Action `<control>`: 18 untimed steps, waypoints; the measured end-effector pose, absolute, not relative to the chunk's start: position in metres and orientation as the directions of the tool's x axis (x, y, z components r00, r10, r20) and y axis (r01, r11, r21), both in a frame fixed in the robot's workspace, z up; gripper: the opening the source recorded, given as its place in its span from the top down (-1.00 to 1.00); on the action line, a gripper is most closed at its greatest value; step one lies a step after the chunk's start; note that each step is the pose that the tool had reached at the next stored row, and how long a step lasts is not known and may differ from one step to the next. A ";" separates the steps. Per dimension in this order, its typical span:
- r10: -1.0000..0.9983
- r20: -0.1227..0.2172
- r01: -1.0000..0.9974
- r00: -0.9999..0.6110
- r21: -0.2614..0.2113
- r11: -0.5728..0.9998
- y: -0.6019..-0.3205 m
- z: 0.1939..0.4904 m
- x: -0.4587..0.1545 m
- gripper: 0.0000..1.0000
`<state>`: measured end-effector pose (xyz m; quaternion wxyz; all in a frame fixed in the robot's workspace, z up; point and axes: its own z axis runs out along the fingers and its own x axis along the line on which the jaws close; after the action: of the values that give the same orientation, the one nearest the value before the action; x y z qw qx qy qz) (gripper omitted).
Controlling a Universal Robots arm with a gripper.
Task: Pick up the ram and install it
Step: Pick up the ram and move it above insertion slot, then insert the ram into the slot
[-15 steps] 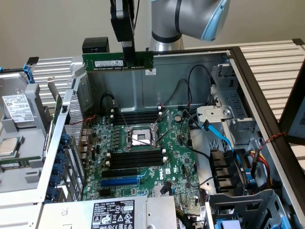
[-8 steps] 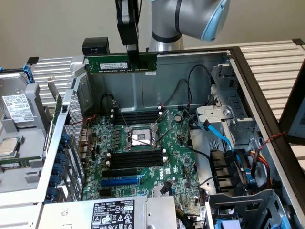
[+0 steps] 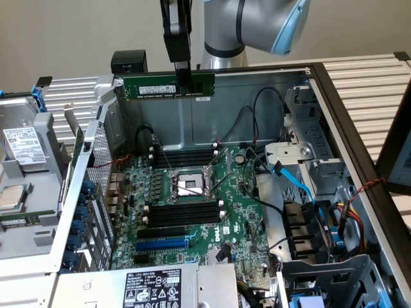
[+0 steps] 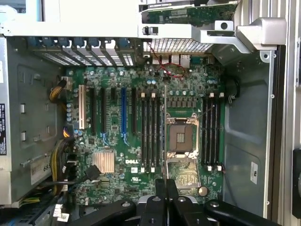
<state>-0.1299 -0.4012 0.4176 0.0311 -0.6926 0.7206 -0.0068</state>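
The ram (image 3: 149, 86) is a long green stick with a white label. It hangs level in the air above the open computer case, near the back wall. My gripper (image 3: 183, 88) comes down from above and is shut on the stick slightly off its middle. Below lies the green motherboard (image 3: 241, 212) with black memory slots (image 3: 183, 213) on either side of the CPU socket (image 3: 186, 185). In the wrist view my dark fingers (image 4: 160, 197) are pressed together over the board, with the slots (image 4: 150, 132) and socket (image 4: 181, 139) beneath them.
A blue expansion slot (image 3: 160, 244) lies in front of the memory slots. Blue and black cables (image 3: 295, 186) and drive bays crowd the case at the exterior view's right. A power supply (image 3: 154, 287) sits at the front. A loose drive (image 3: 22, 144) lies outside the case at the left.
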 end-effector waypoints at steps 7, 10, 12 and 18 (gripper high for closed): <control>-0.999 -0.033 -0.998 -0.032 -0.053 0.034 -0.398 0.413 -0.126 0.76; -0.999 -0.031 -0.998 -0.029 -0.052 0.031 -0.396 0.410 -0.123 0.76; -0.999 -0.030 -0.998 -0.027 -0.050 0.028 -0.396 0.406 -0.121 0.76; -1.000 -0.028 -1.000 0.014 -0.012 -0.014 -0.397 0.398 -0.118 0.76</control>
<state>-0.1179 -0.3970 0.3980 0.0140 -0.7119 0.7021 0.0059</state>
